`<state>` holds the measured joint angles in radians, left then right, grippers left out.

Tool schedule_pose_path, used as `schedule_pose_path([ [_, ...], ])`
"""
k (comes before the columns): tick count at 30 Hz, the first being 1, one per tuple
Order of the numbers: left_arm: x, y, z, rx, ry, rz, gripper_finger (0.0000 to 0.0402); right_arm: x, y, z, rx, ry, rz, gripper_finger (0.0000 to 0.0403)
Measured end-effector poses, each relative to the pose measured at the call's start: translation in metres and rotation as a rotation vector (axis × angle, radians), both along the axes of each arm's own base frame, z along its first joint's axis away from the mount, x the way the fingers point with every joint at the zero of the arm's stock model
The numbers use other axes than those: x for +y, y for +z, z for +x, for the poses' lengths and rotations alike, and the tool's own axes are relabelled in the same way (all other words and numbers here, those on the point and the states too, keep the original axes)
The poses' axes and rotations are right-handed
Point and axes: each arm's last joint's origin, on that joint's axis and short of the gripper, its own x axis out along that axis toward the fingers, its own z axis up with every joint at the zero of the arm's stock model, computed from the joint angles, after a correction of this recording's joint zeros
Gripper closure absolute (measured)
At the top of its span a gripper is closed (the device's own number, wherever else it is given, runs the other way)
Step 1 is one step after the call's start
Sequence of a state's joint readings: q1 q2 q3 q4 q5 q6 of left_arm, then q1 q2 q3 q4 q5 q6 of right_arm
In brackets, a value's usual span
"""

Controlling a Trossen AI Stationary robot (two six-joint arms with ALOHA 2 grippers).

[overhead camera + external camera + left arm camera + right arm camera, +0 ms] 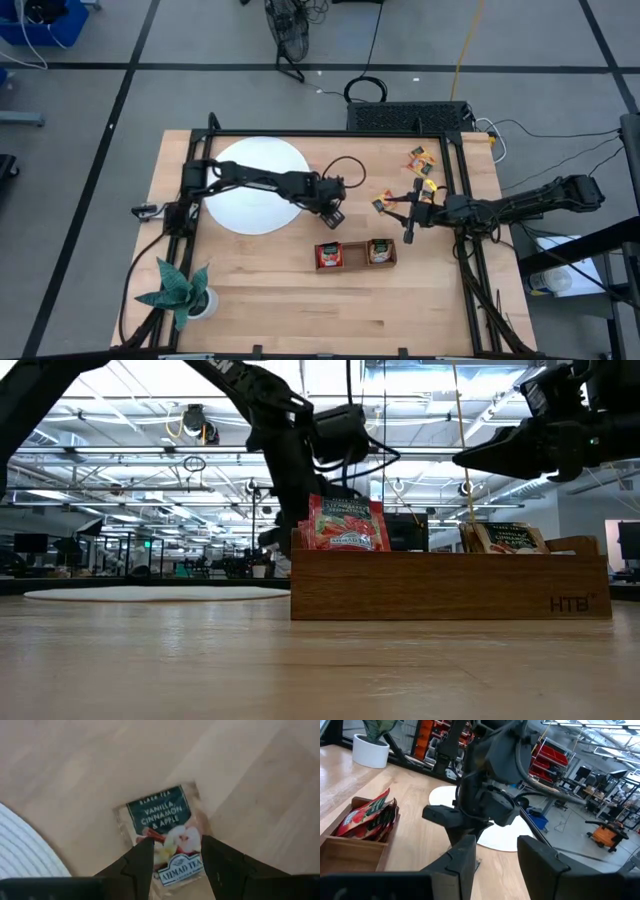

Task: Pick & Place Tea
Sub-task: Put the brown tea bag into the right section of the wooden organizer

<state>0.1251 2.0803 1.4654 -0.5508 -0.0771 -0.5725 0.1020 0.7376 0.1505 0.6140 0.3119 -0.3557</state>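
The left pincer (172, 857) was partly open over the lower edge of a tea sachet (167, 837) that lay flat on the surface, with one finger on each side of the packet. The wrapper faced the wrist camera, and its text was easy to read: "BLACK TEA", "VANILLA CINNAMON & APPLE", and "AHMAD TEA" at the bottom. I think it will grip this edge so that the flat packet hangs free under the fingers and can go down into a narrow compartment. In the high view this pincer (333, 212) was just past the rim of the white disc (255, 185), and the wooden tray (355, 254) lay near it, a little closer to the front of the surface.

The right pincer (492, 850) was partly open with nothing between its fingers. In the high view it (409, 232) hovered above the surface. Some loose sachets (421, 160) lay behind it, near the far right corner, and one more (381, 204) lay just beside it. Probably it waited there to take the next one.

In the tray, a red sachet (347, 524) stood upright in the compartment nearest the left pincer, and another sachet (512, 538) leaned in the compartment on the other end. The tray front carried the mark "HTB" (568, 604). The text on the red wrapper was too small for me to read.
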Motion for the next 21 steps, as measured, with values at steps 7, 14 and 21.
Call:
schedule_pose_path([
  [7, -0.001, -0.019, 0.001, 0.059, -0.011, -0.037, 0.0236, 0.0, 0.0, 0.0, 0.006, 0.0, 0.002, 0.0273],
  [14, -0.002, -0.034, 0.0, 0.119, -0.01, -0.033, 0.0243, 0.0, 0.0, 0.0, 0.004, 0.0, 0.002, 0.0273],
  [21, -0.008, -0.037, 0.004, 0.119, -0.18, 0.042, 0.0373, 0.0, 0.0, 0.0, 0.004, 0.0, 0.002, 0.0273],
])
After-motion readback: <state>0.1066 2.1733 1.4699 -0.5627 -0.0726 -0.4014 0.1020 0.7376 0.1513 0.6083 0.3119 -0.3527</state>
